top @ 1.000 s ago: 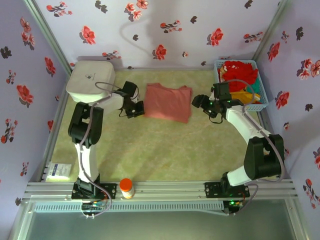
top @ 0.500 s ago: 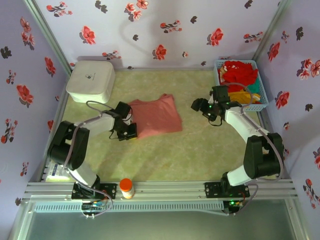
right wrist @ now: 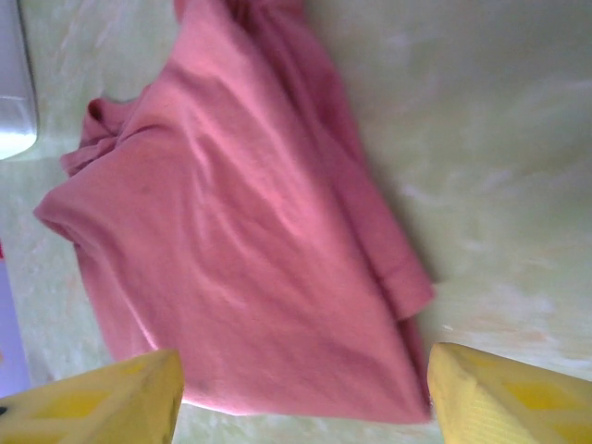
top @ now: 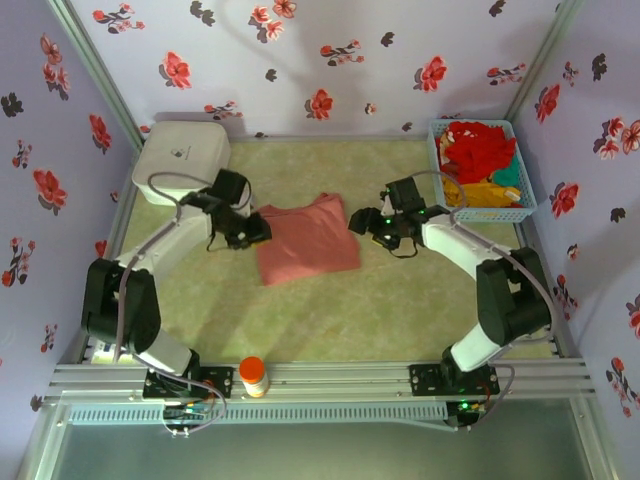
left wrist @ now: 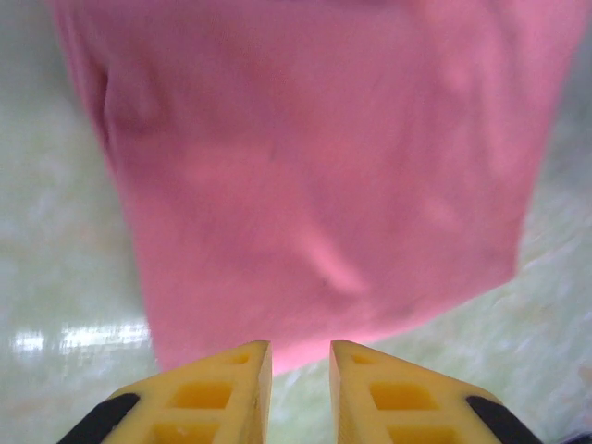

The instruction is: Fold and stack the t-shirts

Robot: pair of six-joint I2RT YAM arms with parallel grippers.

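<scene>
**Left fingers** [left wrist: 227, 393]: slightly parted and grasping nothing, with their tips just short of the near hem of the salmon-pink t-shirt [left wrist: 314, 166].

**Right fingers** [right wrist: 102, 407]: spread wide and released, hovering over the opposite side of the same garment, where a doubled layer ends in a thick corner.

**T-shirt:** lies part-folded and skewed at mid-surface, between the two arms.

**Step in hand, as judged:** each side should pinch matching corners of the upper layer only, lift together and lay the cloth over squarely. A bite through both layers would probably drag the whole bundle.

**Surface** [top: 340, 320]: pale green and smooth, so likely slippery under cloth.

**Room:**
- Far right corner: a light-blue basket [top: 528, 190] holds a red t-shirt [top: 478, 148] with yellow and teal cloth.
- Far left: a white box [top: 180, 160].
- Near edge: an orange-capped bottle [top: 253, 375].
- Walls [top: 330, 60]: lilac with a floral print.
</scene>
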